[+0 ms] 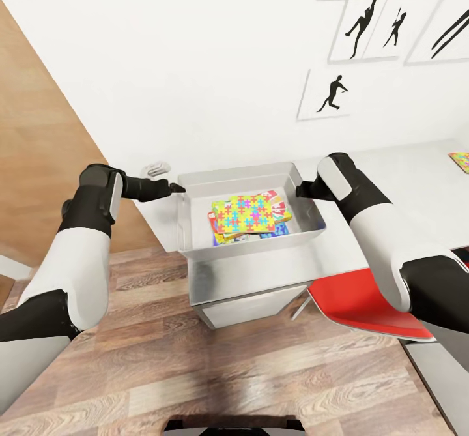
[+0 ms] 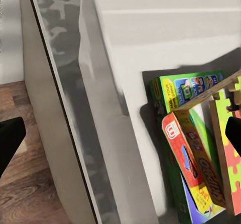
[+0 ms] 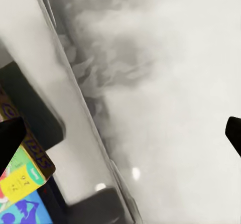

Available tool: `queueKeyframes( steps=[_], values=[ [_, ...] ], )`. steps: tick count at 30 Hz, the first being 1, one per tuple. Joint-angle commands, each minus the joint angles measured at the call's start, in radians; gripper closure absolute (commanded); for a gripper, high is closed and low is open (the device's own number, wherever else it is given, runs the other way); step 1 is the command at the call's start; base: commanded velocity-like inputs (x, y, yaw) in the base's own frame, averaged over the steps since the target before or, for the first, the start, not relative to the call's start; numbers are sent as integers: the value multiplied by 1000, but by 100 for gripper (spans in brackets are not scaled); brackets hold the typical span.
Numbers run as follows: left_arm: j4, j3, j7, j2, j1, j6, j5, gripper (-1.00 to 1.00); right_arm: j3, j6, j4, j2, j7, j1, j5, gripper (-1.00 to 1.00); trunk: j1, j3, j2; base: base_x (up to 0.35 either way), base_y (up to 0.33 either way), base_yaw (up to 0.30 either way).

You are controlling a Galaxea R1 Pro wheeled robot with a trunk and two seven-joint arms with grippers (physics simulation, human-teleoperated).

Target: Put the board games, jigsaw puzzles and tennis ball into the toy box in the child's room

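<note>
The toy box (image 1: 195,188) sat on the table (image 1: 404,182) near its end, with a jigsaw puzzle (image 1: 246,215) lying on top of the board games (image 1: 279,206) inside. Both claws stood wide — the left gripper (image 1: 177,188) straddling the box's left wall, the right gripper (image 1: 301,191) straddling its right wall. Another jigsaw puzzle (image 1: 460,160) lay far along the table.
</note>
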Motion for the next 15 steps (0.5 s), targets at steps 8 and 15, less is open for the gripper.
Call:
queueKeyframes(
  steps=[8, 15],
  values=[
    [-3, 12, -13, 71, -1, 3, 8, -100, 3, 8, -38, -12, 118, -1, -10, -100, 1, 2, -2, -42, 0, 0],
    [-4, 12, -118, 188, -1, 3, 73, -100, -2, 36, -164, -21, 164, 20, -12, -100, 1, 12, -2, -81, 0, 0]
  ],
)
